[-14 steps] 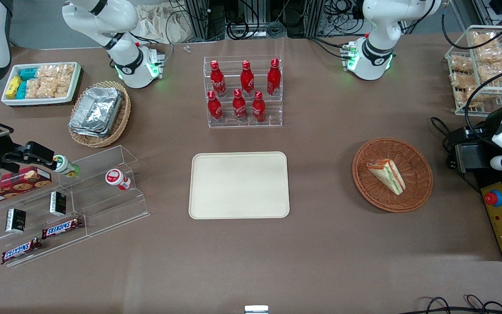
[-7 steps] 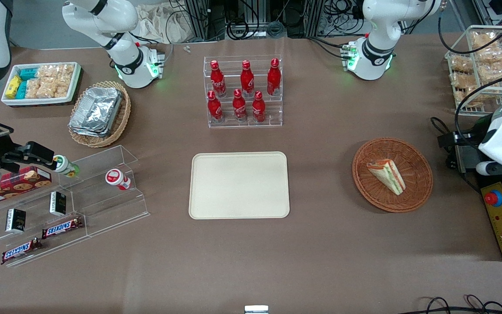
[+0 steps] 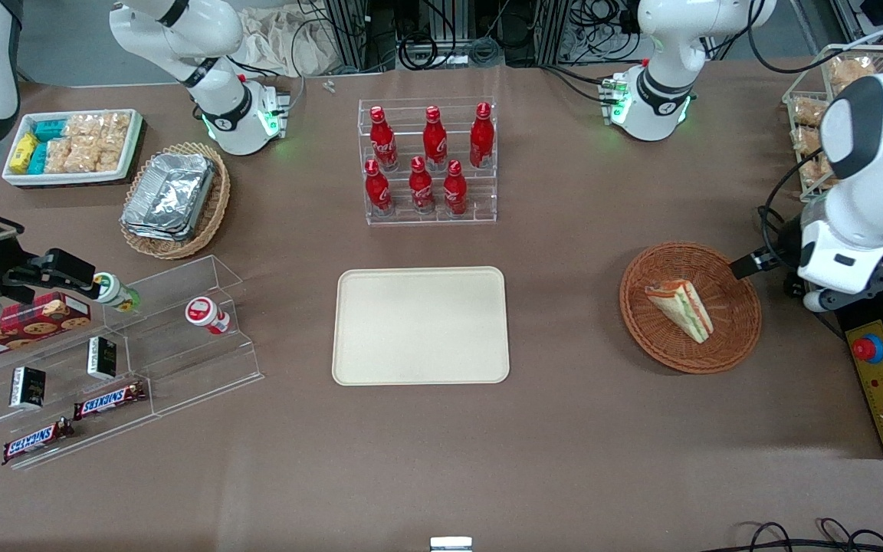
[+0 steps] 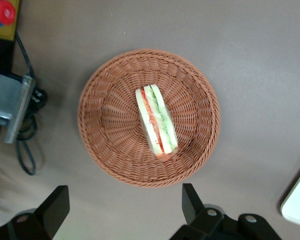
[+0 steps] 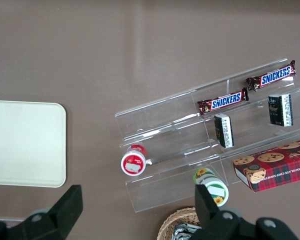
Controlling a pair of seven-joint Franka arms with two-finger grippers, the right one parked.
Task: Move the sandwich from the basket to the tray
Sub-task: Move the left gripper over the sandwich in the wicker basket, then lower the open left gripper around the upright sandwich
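The big brown table (image 3: 579, 445) fills most of the front view. In the middle of that picture lies the tray (image 3: 420, 325), flat and bare. At the right of the picture, well apart from the tray, sits the round basket (image 3: 740, 322), toward the working arm's end of the table. The sandwich (image 3: 681, 308) lies in the basket, near its middle.

The gripper (image 4: 125, 210) hangs above the table just beside the basket's rim, not yet over the sandwich. Its two fingers (image 4: 191, 202) are spread wide and hold nothing.

In the wrist view, the sandwich (image 4: 156, 121) lies straight ahead of the open gap. Its long side points away from the gripper, so the fingers would close across its thin sides. I think the gripper must slide forward over the basket and then go down.
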